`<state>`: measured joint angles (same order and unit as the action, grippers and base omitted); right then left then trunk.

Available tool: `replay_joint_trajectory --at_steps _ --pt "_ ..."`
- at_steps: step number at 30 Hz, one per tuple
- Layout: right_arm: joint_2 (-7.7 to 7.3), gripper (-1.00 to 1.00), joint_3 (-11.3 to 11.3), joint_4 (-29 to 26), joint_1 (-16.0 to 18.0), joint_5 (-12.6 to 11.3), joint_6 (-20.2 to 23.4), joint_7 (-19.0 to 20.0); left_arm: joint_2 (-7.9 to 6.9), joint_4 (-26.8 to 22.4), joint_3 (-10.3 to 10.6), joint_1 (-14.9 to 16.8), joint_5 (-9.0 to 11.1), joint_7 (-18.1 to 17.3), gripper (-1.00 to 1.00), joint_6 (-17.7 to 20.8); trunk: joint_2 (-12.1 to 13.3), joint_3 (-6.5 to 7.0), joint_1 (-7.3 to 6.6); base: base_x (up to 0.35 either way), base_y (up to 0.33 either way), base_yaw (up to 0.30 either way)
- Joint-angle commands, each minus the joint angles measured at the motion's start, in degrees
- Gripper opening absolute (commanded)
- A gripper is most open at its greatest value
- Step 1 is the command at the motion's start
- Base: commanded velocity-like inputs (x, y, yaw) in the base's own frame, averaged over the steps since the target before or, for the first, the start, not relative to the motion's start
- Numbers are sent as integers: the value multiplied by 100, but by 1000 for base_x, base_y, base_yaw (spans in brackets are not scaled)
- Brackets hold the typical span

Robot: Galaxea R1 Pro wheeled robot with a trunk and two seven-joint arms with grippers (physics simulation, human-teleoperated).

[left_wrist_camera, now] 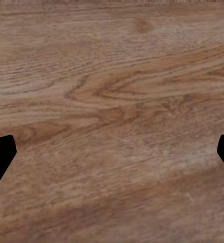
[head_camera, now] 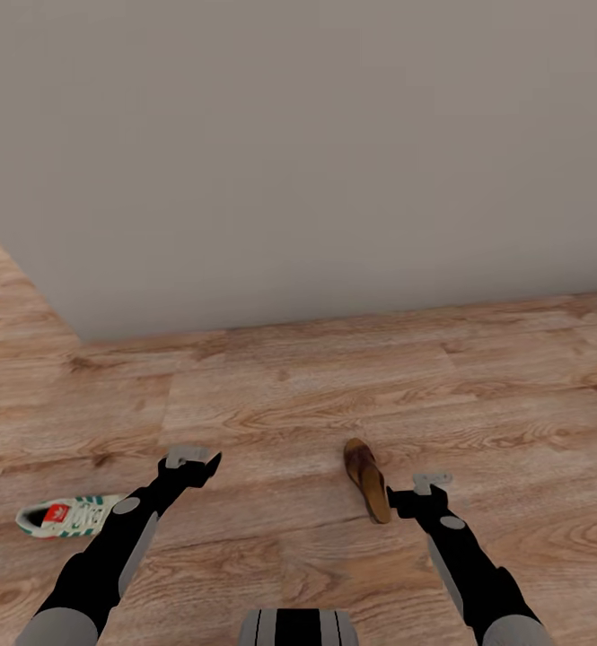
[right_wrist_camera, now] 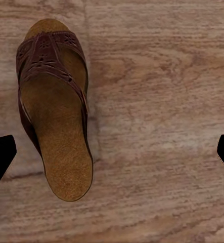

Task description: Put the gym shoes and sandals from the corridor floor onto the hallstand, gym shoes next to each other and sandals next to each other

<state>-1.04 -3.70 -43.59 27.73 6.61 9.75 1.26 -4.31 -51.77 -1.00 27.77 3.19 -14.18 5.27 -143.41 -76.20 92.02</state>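
Two pieces of footwear lie on the corridor floor (head_camera: 334,395), a laminate of light brown planks with strong swirling grain and faint seams between boards. One sandal (head_camera: 367,479) rests flat on its sole just beside the right pincer (head_camera: 415,502), on that pincer's inner side, its long axis running away from the robot with a slight slant. From the right wrist camera the sandal (right_wrist_camera: 53,109) shows a smooth tan footbed shaped like a long oval, a darker reddish-brown leather strap with punched patterning across the front, and a thin dark rim around the sole. One gym shoe (head_camera: 69,516) lies well apart from it, outside the left arm, upright on its sole: white upper, green stripes, a red-orange patch at the tongue, pale sole.

Both pincers stand wide. In each wrist camera the two black fingertips (right_wrist_camera: 0,157) sit at opposite borders with bare floor between them; the sandal lies nearer one fingertip, off the middle of the gap. The left pincer (head_camera: 190,467) hangs over plain planks (left_wrist_camera: 112,121).

Ahead, a flat matte grey wall (head_camera: 298,144) meets the floor along a straight line, with a corner at the left where the floor runs further back. Open planks stretch between wall and shoes.
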Motion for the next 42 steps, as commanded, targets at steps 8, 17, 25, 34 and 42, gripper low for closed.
replay_joint_trajectory --at_steps 8,17,25,34,42 --pt "0 100 -4 2 19 60 87 131 2 31 -7 0 33 -32 100 38 -1 -4 1 176 -58 0" --pt "-13 100 -15 62 15 76 97 307 2 29 27 -1 32 -26 100 35 -1 -5 1 23 -9 2" --pt "-2 100 -17 175 13 77 98 302 28 32 88 0 33 -1 100 35 -1 -36 1 1 0 131" --pt "-1 100 -25 185 13 77 92 282 107 -15 200 5 32 -8 100 35 -1 -62 1 0 0 96" --pt "-10 100 -32 171 13 76 104 279 148 -354 363 83 50 7 100 121 -1 -64 1 0 0 8"
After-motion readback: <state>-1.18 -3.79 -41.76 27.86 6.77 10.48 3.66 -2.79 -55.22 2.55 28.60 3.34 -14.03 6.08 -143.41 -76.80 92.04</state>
